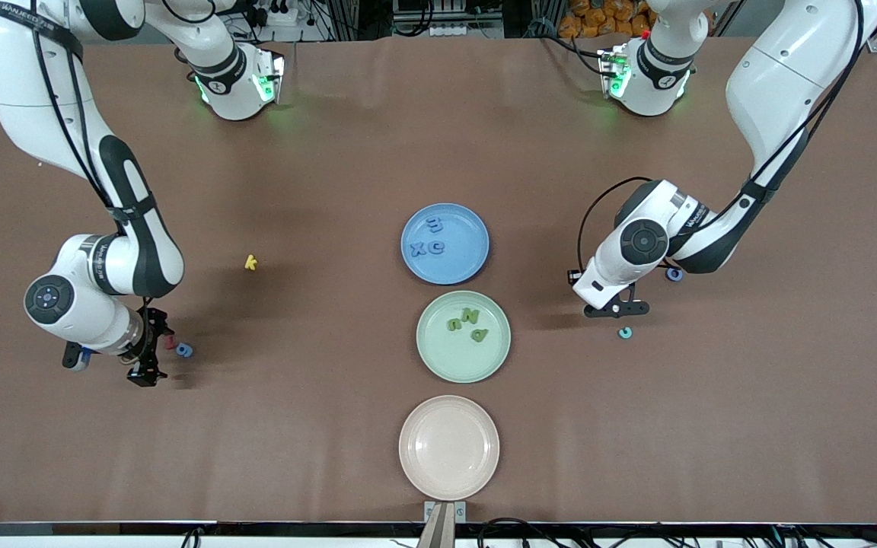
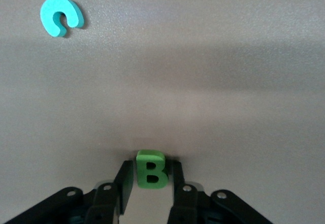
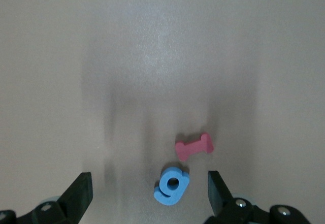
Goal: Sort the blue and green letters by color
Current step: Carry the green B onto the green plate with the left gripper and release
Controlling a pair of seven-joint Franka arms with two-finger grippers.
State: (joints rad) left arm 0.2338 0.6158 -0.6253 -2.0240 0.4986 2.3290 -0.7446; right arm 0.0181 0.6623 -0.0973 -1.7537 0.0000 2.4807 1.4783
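A green B point(image 2: 151, 170) lies on the table between the fingers of my left gripper point(image 2: 151, 164), which stands open with only narrow gaps on either side of the letter. In the front view this gripper point(image 1: 617, 308) hides the B. My right gripper point(image 1: 145, 364) is wide open and low over a blue g point(image 3: 172, 185), which also shows in the front view as the blue g point(image 1: 185, 350). Three blue letters point(image 1: 429, 245) lie on the blue plate point(image 1: 470, 228). Three green letters point(image 1: 467, 323) lie on the green plate point(image 1: 446, 359).
A teal c point(image 1: 625, 332) lies near the left gripper, nearer to the front camera. Another blue letter point(image 1: 674, 274) peeks out under the left arm. A pink piece point(image 3: 194, 147) lies close to the blue g. A yellow k point(image 1: 250, 262) and a pale pink plate point(image 1: 448, 447) are also here.
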